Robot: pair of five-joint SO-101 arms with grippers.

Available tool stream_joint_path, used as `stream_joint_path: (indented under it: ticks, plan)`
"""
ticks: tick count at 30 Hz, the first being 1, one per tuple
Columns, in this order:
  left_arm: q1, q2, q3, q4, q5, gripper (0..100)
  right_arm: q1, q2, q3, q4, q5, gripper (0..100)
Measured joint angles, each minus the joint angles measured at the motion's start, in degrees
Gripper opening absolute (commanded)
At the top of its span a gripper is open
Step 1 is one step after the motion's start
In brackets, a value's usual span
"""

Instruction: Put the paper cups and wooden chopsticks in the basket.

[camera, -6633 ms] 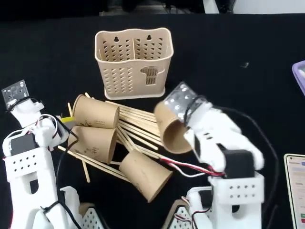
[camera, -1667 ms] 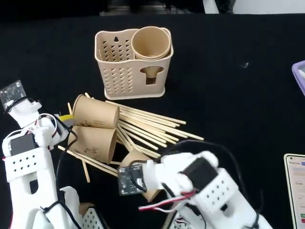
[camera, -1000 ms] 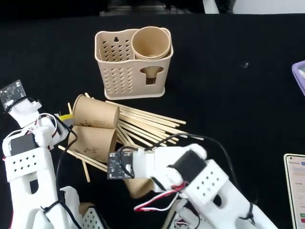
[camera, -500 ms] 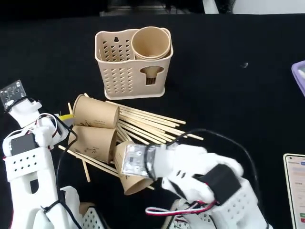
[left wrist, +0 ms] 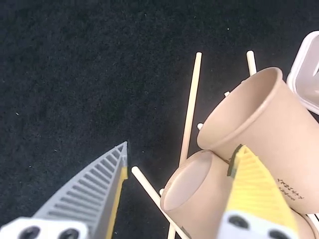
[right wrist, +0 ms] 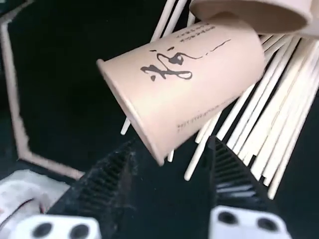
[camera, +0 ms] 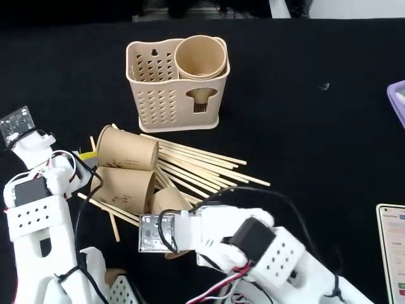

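The beige basket (camera: 166,95) stands at the back with one paper cup (camera: 201,56) upright in its right compartment. Two paper cups (camera: 126,147) (camera: 123,189) lie on their sides over the fanned wooden chopsticks (camera: 202,166). A third cup (camera: 168,201) (right wrist: 184,89) lies just in front of my right gripper (camera: 166,223) (right wrist: 169,149), which is open with its fingertips at either side of the cup's rim. My left gripper (left wrist: 181,147) is open beside the two left cups (left wrist: 259,119) (left wrist: 199,194), its yellow finger (left wrist: 254,184) over the nearer one.
Loose chopsticks (left wrist: 189,109) (right wrist: 269,114) run under and between the cups. A purple object (camera: 398,98) and a phone (camera: 393,247) sit at the table's right edge. Bare black cloth lies right of the basket.
The cup my right gripper held now stands in the basket. The right arm has since swung down to the third cup and nudged it toward the left cups. The left arm kept still.
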Motion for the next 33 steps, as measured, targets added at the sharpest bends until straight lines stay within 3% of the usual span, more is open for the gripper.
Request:
stream_joint_path:
  ticks: [5, 7, 9, 13, 17, 24, 28, 33]
  plan:
    - [0.00, 0.00, 0.00, 0.00, 0.00, 33, 0.00, 0.00, 7.03, -9.67, -2.37, 20.3]
    - [0.00, 0.00, 0.00, 0.00, 0.00, 33, 0.00, 0.00, 8.62, -13.10, -3.69, 13.6]
    - [0.00, 0.00, 0.00, 0.00, 0.00, 33, 0.00, 0.00, 8.97, -15.38, -5.19, 0.5]
    - [0.00, 0.00, 0.00, 0.00, 0.00, 33, 4.31, 0.00, 8.97, -17.93, -6.86, 1.2]
    - [0.00, 0.00, 0.00, 0.00, 0.00, 33, 11.52, -2.73, 5.54, -15.03, -6.77, 1.1]
    - [0.00, 0.00, 0.00, 0.00, 0.00, 33, 25.41, -9.58, -14.15, 0.79, -2.37, 1.1]
    - [0.00, 0.00, 0.00, 0.00, 0.00, 33, 38.95, -3.43, -19.96, 2.02, -1.85, 1.1]
    - [0.00, 0.00, 0.00, 0.00, 0.00, 33, 55.12, 14.59, -25.32, 2.02, -1.93, 1.1]
